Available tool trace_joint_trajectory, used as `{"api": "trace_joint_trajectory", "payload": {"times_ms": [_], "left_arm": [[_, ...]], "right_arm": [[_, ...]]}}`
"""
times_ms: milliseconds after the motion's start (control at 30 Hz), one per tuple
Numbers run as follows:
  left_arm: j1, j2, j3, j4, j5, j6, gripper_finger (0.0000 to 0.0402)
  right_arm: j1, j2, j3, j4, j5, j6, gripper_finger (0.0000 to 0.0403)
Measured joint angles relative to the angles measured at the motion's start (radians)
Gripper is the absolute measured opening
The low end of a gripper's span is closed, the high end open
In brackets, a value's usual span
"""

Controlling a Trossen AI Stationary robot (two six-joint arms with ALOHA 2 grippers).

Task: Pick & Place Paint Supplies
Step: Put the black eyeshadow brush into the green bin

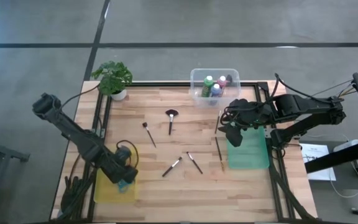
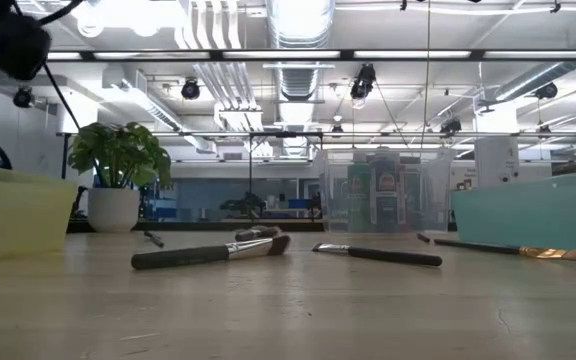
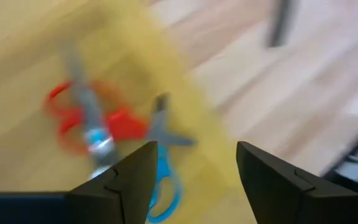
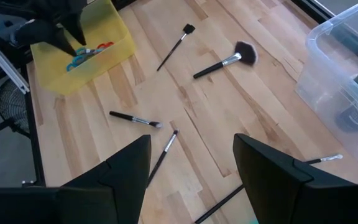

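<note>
A yellow bin (image 1: 108,190) stands at the table's near left. In it lie red-handled scissors (image 3: 82,118) and blue-handled scissors (image 3: 163,186). My left gripper (image 3: 194,168) hangs open just above the bin (image 4: 82,56), pointing steeply down, nothing between its fingers. Several brushes lie flat on the wood: a fan brush (image 1: 171,120), a thin one (image 1: 148,133), a pair (image 1: 171,166) (image 1: 194,162) and a long one (image 1: 219,152). Paint bottles stand in a clear box (image 1: 215,87) at the far edge. My right gripper (image 4: 191,168) waits open, high over the green tray (image 1: 248,152).
A potted plant (image 1: 112,78) stands at the far left corner. Bare wood lies between the brushes and the near edge. In the low view the brushes (image 2: 213,252) (image 2: 378,254) lie across the middle, between the yellow bin (image 2: 18,215) and the green tray (image 2: 533,215).
</note>
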Motion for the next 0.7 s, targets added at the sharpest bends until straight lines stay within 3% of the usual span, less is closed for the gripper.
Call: {"api": "trace_joint_trajectory", "payload": {"times_ms": [233, 567, 700], "left_arm": [[0.125, 0.0, 0.043, 0.244, -0.034, 0.475, 0.0184], [0.425, 0.001, 0.176, 0.249, -0.04, 0.96, 0.0167], [0.514, 0.035, 0.246, 0.236, -0.015, 1.048, 0.0167]], "right_arm": [[0.0, 0.0, 0.0, 0.0, -0.005, 0.0, 0.0228], [0.0, 0.0, 0.0, 0.0, -0.008, 0.007, 0.0228], [0.0, 0.0, 0.0, -0.001, -0.008, 0.009, 0.0228]]}}
